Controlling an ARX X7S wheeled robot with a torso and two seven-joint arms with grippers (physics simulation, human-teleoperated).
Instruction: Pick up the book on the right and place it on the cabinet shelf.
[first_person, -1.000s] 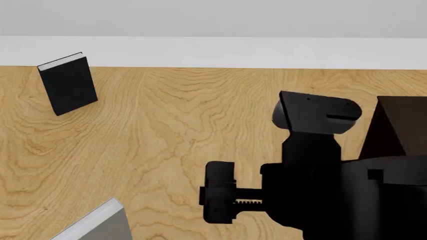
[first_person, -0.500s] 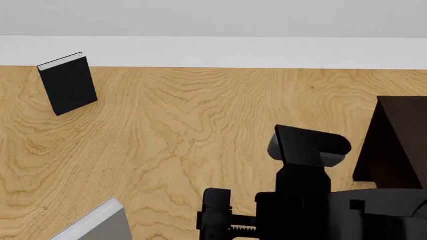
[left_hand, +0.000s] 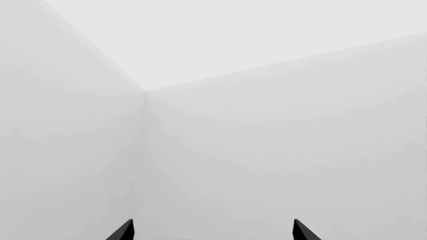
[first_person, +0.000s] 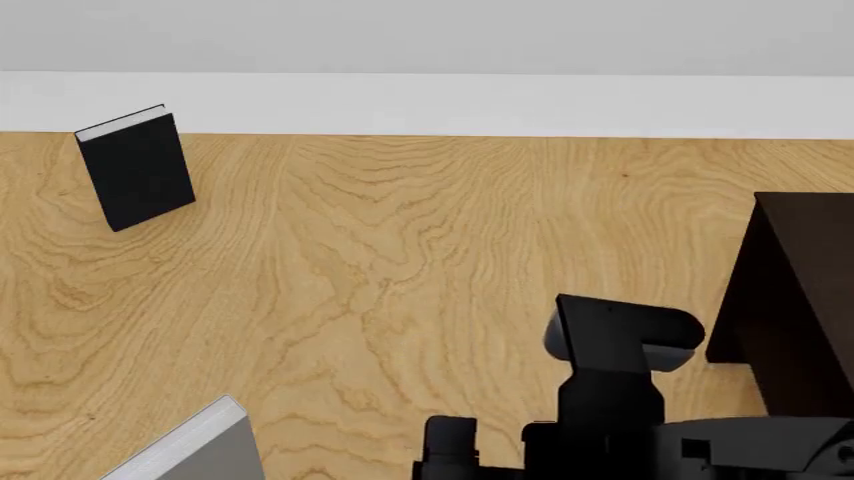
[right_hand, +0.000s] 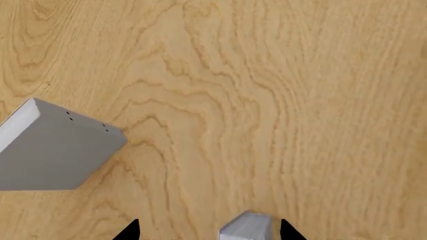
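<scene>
The book (right_hand: 57, 160), light grey with small dark dots on its narrow edge, rests on the wooden table, off to one side of my right gripper (right_hand: 208, 231). That gripper is open, with nothing gripped. A second light-grey book's corner (right_hand: 245, 227) pokes up between its fingertips, with no dots showing. In the head view a light-grey book (first_person: 200, 450) lies at the lower left, and my right arm (first_person: 614, 390) is low in the middle. The dark cabinet (first_person: 801, 290) stands at the right edge; its shelf is not discernible. My left gripper (left_hand: 212, 231) is open, facing bare wall.
A black book with white page edges (first_person: 134, 168) stands at the table's far left. A white wall band (first_person: 427, 103) runs along the table's far edge. Wood-grain tabletop (first_person: 400, 250) lies between the books and the cabinet.
My right arm has moved down toward the near edge of the head view, uncovering more of the cabinet's front. The books have not moved.
</scene>
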